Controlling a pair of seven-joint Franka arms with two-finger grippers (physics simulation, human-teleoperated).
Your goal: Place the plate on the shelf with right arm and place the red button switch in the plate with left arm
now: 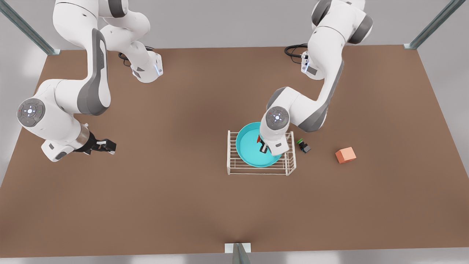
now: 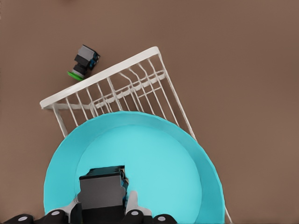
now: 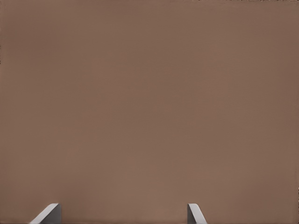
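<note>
The turquoise plate [image 1: 249,146] [image 2: 163,172] lies on the white wire shelf [image 1: 256,168] [image 2: 117,88], right of the table's centre in the front view. My left gripper [image 1: 263,146] [image 2: 103,204] hangs over the plate's inside, shut on the red button switch [image 1: 259,139] [image 2: 103,189]. In the left wrist view the switch's dark body sits between the fingers and its cap is hidden; a bit of red shows in the front view. My right gripper [image 1: 108,146] [image 3: 123,214] waits open over bare table at the front view's left.
A like switch with a green cap [image 1: 303,145] [image 2: 83,62] lies on the table just beside the shelf's right end in the front view. An orange cube [image 1: 345,155] sits farther right. Both arm bases stand at the back.
</note>
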